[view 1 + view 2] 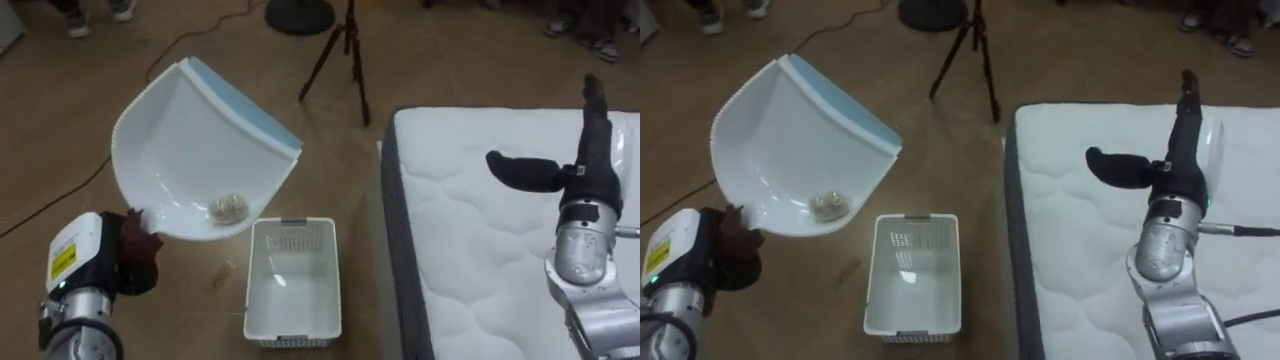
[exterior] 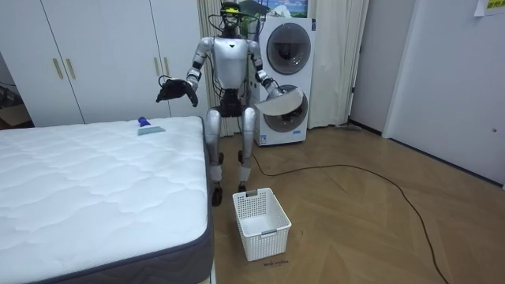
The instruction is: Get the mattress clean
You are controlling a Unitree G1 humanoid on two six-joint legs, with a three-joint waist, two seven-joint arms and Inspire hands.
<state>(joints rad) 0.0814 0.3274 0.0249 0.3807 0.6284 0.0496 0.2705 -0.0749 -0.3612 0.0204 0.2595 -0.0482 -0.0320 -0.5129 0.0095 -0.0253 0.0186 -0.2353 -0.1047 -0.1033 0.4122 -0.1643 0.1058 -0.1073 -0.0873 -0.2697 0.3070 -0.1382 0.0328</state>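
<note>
Standing at the far corner of the bed, before a washing machine. Gripping a white dustpan by its handle in the curled fingers of the left hand, raised left of the bed. Carrying a small crumpled wad in the pan's near, low end. Holding the right hand over the mattress, fingers straight, thumb stuck out left, empty. Below, a white basket on the floor beside the bed, a small scrap just left of it.
</note>
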